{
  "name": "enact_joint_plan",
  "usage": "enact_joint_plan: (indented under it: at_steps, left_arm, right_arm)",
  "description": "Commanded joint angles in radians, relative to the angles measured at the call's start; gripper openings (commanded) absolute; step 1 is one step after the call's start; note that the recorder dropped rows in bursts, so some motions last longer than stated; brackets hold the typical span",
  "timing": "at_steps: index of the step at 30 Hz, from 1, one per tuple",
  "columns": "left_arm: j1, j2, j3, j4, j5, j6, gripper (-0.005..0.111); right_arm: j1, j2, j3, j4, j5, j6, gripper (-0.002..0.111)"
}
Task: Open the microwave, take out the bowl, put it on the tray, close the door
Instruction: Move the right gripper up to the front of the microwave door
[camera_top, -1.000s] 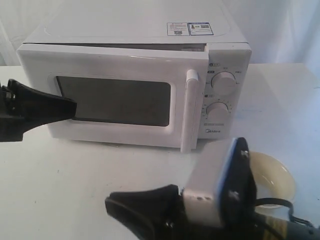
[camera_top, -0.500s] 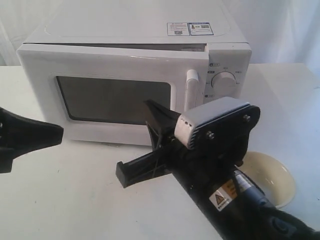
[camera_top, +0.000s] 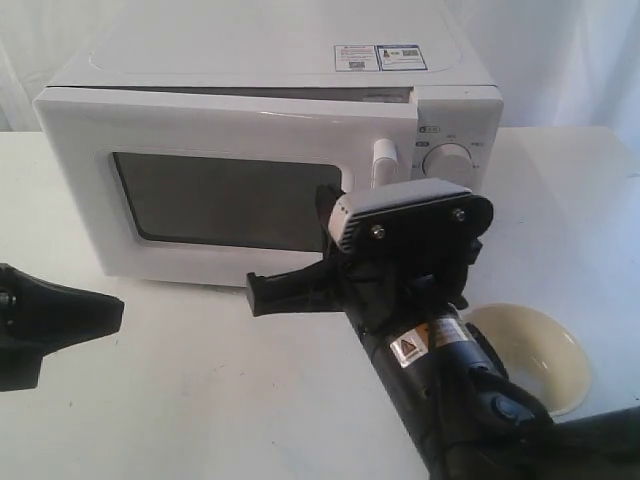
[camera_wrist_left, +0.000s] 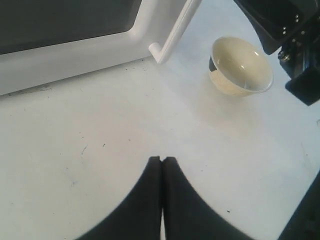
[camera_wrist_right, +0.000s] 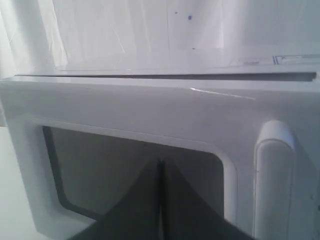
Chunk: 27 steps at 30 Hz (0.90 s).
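Observation:
The white microwave (camera_top: 270, 50) stands at the back of the table. Its door (camera_top: 230, 130) lies almost against the body, with a thin dark gap along its top edge. My right gripper (camera_top: 255, 293) is shut and empty, and it points at the door's dark window (camera_wrist_right: 125, 165), just left of the bar handle (camera_top: 382, 160). The cream-yellow bowl (camera_top: 530, 345) sits upright on the table, right of the microwave's front, and also shows as a bowl (camera_wrist_left: 241, 65) in the left wrist view. At the left edge my left gripper (camera_top: 115, 305) hangs low, shut and empty. No tray is in view.
A round white knob (camera_top: 447, 165) shows on the control panel above my right arm's camera housing (camera_top: 405, 215). The white table (camera_top: 200, 400) spreads in front of the microwave. A white curtain hangs behind.
My right arm has risen from the front edge and swung toward the door, covering the lower knob. My left gripper has drawn back, down and left, away from the window.

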<state>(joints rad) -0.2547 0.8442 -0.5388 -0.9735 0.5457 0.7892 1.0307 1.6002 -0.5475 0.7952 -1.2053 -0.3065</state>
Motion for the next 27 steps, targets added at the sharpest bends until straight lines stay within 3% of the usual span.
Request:
enact_joint_plan:
  at_steps: [1,27]
  left_arm:
    - [-0.003,-0.007,0.007,-0.029,0.012,-0.004,0.0]
    - [-0.003,-0.007,0.007,-0.029,0.03,0.023,0.0]
  right_arm:
    - [-0.036,0.037,-0.051,-0.026,-0.016,-0.089,0.0]
    - [-0.235,0.261,-0.291,-0.052,-0.016,-0.091,0.0]
